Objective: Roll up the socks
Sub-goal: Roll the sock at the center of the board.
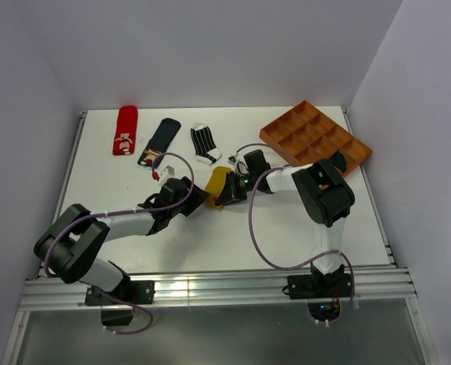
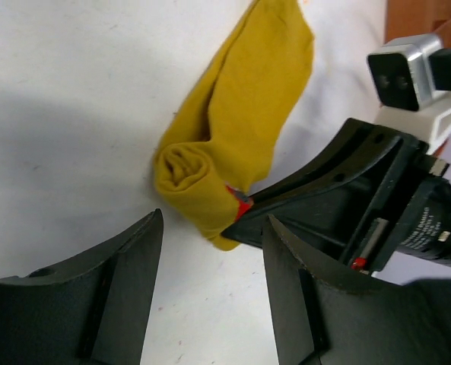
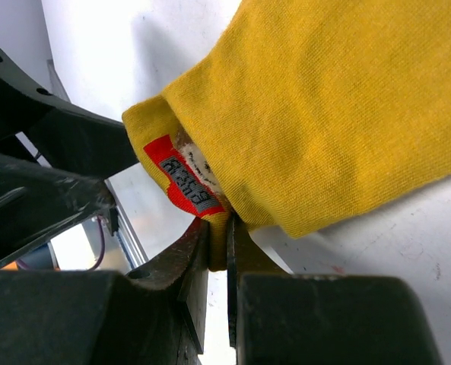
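Observation:
The mustard yellow sock [image 1: 219,182] lies mid-table, its near end rolled into a coil [image 2: 185,169] while the rest stretches away flat [image 2: 248,91]. My right gripper [image 3: 219,243] is shut on the coil's edge, just under a red label [image 3: 181,176]; it shows as a black wedge [image 2: 316,205] in the left wrist view. My left gripper [image 2: 212,247] stands open just short of the coil, with only bare table between its fingers. At the back lie a red sock with white marks [image 1: 125,130], a navy sock with a patch [image 1: 159,141] and a black-and-white striped sock [image 1: 204,143].
An orange tray with compartments [image 1: 315,140] sits at the back right, close behind the right arm. Both arms meet over the middle of the white table [image 1: 301,228]. White walls close in the left, back and right sides.

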`<act>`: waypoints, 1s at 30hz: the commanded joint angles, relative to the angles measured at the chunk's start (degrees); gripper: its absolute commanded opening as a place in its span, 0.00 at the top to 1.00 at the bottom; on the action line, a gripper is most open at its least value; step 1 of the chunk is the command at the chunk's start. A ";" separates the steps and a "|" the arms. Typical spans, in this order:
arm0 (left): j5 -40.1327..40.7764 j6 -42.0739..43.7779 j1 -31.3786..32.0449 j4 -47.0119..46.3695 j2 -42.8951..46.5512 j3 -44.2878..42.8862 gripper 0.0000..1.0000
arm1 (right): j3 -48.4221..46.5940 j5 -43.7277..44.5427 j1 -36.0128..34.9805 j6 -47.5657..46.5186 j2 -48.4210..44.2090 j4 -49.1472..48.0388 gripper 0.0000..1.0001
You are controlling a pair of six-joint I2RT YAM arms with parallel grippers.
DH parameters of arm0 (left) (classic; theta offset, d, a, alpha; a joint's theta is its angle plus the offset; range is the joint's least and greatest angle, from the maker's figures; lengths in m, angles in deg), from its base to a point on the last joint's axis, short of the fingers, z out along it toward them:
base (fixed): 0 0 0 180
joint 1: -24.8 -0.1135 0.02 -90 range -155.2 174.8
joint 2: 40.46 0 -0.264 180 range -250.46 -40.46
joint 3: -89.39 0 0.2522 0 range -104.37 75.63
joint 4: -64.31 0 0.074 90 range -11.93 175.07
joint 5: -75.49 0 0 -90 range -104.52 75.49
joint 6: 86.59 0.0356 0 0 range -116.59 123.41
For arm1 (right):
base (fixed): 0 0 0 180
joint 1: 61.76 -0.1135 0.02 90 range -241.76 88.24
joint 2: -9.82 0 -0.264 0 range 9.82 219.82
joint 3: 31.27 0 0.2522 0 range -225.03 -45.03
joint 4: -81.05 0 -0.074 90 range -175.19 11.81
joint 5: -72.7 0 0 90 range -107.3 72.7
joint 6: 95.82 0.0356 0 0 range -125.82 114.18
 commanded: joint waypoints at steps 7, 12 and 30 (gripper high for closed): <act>0.27 -5.56 -0.12 -4.65 -3.01 1.25 0.41 | -1.10 2.64 -2.09 2.74 1.22 0.26 1.00; 4.13 -8.03 -0.03 -1.32 -2.31 2.39 0.44 | -1.28 2.64 -2.44 3.44 1.31 0.35 1.00; 5.19 -7.33 -0.64 2.64 -8.36 0.20 0.64 | -0.40 2.99 -5.60 7.13 1.40 -3.25 1.00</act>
